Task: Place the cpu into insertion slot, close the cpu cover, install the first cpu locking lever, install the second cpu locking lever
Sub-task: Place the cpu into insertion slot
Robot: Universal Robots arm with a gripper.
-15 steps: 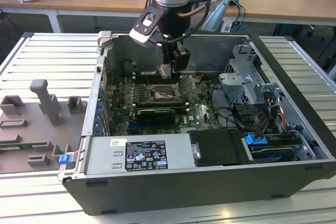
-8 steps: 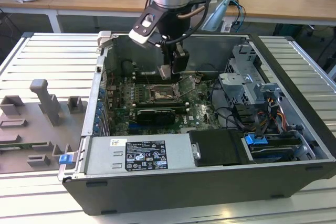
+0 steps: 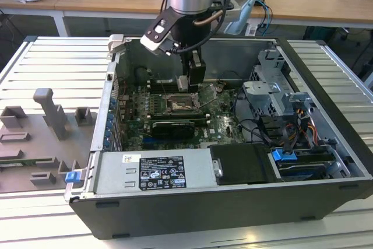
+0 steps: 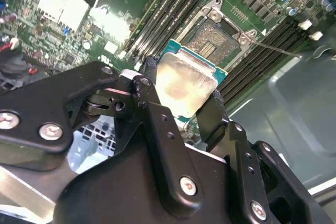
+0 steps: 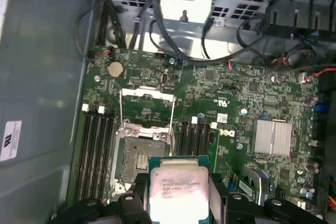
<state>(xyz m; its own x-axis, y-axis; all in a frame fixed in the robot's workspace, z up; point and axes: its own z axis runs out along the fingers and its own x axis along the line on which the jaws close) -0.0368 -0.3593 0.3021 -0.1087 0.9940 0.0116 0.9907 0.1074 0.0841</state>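
The arm enters the open computer case from the upper centre of the exterior view. The case lies on its side on the slatted bench. Grey moulded fixtures rest on the bench at the left of the frame.

The claw hangs over the middle of the green motherboard. In both wrist views the claw is clamped on the cpu. One black finger presses each of two opposite edges. The pale metal face of the cpu is turned toward the cameras.

The cpu is not seated. It is held in front of the insertion slot, and in the first wrist view it overlaps one edge of the socket. The dark centre of the slot is exposed.

The cpu cover stands swung open at the right side of the slot. A thin metal rod runs along each of its sides.

Long black memory slots flank the socket on both sides. In the exterior view the black graphics card lies just below the socket.
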